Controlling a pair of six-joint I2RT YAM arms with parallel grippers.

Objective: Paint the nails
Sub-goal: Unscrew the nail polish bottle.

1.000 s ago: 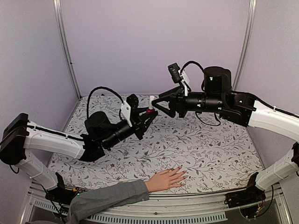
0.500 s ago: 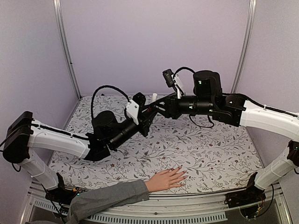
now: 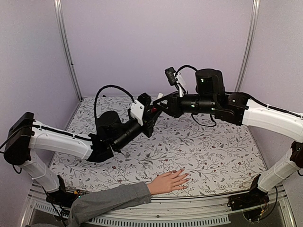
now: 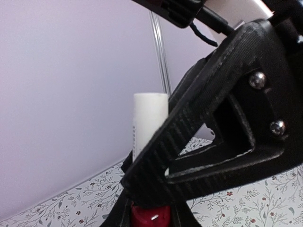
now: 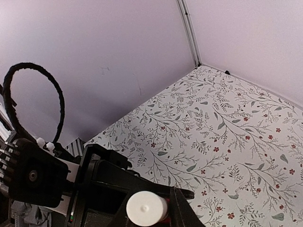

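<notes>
hand [image 3: 168,182] in a grey sleeve [image 3: 109,198] lies flat on the table [image 3: 213,156] in the top view, its nails [image 3: 186,178] at the fingertips, too small to tell any colour. well beyond the hand and raised in the air, the left tool [image 3: 150,116] grips a red bottle [image 3: 154,109]; the right tool [image 3: 163,100] meets it at the white cap [image 3: 159,96].

left wrist view: bottle clamped low between closed jaws, cap on, one finger [image 4: 213,123] of the right tool against the cap.

right wrist view: cap sits between the jaws, close on both sides; whether they pinch it yet i cannot tell.

judging by this, the painting looks done and the cap is being screwed back on.
</notes>
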